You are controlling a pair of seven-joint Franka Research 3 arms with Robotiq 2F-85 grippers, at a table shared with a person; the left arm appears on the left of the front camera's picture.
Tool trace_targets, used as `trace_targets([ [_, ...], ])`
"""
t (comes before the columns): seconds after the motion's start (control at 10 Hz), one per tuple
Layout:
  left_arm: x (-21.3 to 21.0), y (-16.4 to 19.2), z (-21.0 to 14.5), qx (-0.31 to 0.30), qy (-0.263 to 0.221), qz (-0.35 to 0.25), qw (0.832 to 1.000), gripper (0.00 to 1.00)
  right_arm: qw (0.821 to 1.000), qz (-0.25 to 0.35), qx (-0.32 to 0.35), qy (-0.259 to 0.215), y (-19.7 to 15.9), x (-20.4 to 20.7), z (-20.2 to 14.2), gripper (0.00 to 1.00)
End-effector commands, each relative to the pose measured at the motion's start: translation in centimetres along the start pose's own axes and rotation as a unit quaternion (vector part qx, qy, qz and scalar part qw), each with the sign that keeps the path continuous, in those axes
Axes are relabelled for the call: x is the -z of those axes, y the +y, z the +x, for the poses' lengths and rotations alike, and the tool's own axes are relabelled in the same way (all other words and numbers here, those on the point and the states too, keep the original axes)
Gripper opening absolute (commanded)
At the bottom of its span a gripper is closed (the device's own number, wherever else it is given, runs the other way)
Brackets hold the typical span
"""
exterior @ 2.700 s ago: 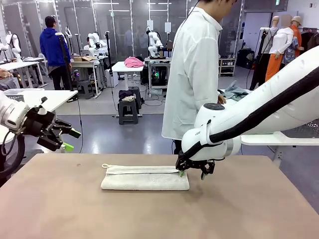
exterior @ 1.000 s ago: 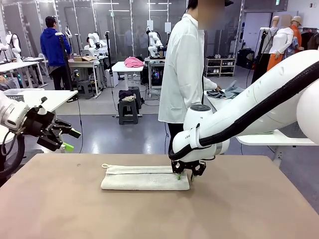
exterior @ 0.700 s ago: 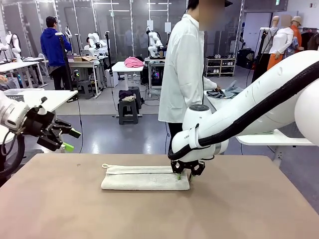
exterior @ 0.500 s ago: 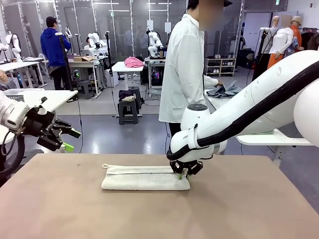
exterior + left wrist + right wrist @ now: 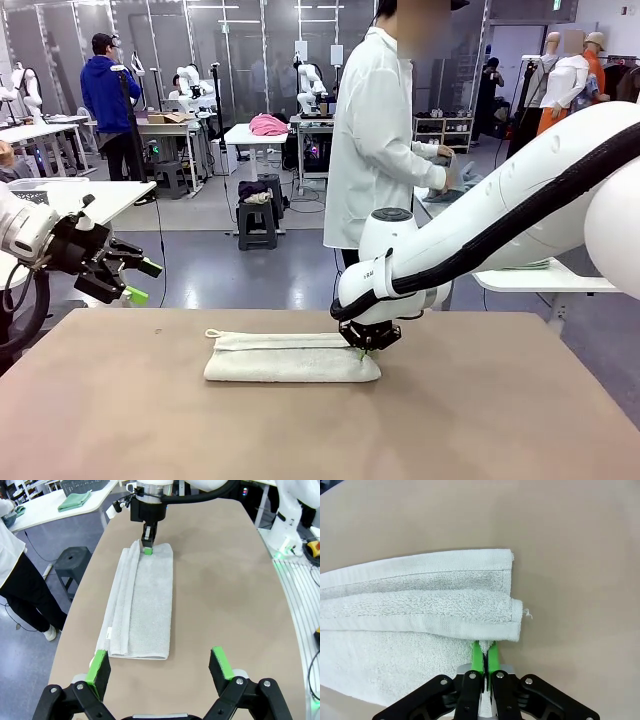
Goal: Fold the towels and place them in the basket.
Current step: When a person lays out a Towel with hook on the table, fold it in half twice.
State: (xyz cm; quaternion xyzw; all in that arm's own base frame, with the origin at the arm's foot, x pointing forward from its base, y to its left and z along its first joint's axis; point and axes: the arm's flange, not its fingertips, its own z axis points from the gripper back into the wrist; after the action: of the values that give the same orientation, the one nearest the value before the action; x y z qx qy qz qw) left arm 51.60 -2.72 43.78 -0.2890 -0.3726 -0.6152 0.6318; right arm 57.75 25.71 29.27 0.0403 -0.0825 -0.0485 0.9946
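Right pincer (image 5: 363,347) pinched one end of the off-white towel (image 5: 290,362), mid-fold; next, that end likely needed carrying across.

Right wrist cam: the towel (image 5: 415,600) runs off frame at 9 o'clock — the right gripper (image 5: 483,651) tips are buried under its fold, can't tell how many layers they pinch.

The off-white towel (image 5: 290,358) lies folded into a long strip on the table (image 5: 480,420), its corner loop (image 5: 212,333) at the left end; the mint green towel (image 5: 74,501) lies on a side table (image 5: 45,515)
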Motion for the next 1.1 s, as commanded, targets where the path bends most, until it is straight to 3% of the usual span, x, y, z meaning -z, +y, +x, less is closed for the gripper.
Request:
trace_targets([
  [0.0,-0.1,-0.1,0.1,0.001,0.0,0.0,1.0,1.0,0.999,-0.034,0.012,0.01,-1.0,1.7,0.0,0.0],
  [0.3,-0.1,-0.1,0.1,0.001,0.0,0.0,1.0,1.0,0.999,-0.034,-0.025,0.013,-4.4,-0.3,-0.9,0.0],
  [0.6,-0.1,-0.1,0.1,0.001,0.0,0.0,1.0,1.0,0.998,-0.05,-0.042,-0.002,-4.9,-2.2,-1.0,0.0],
  [0.8,-0.1,-0.1,0.1,0.001,0.0,0.0,1.0,1.0,0.996,-0.068,-0.062,-0.024,-2.1,-4.4,-0.2,0.0],
  [1.0,-0.1,-0.1,0.1,0.001,0.0,0.0,1.0,1.0,0.991,-0.093,-0.086,-0.036,3.3,-5.8,0.7,0.0],
])
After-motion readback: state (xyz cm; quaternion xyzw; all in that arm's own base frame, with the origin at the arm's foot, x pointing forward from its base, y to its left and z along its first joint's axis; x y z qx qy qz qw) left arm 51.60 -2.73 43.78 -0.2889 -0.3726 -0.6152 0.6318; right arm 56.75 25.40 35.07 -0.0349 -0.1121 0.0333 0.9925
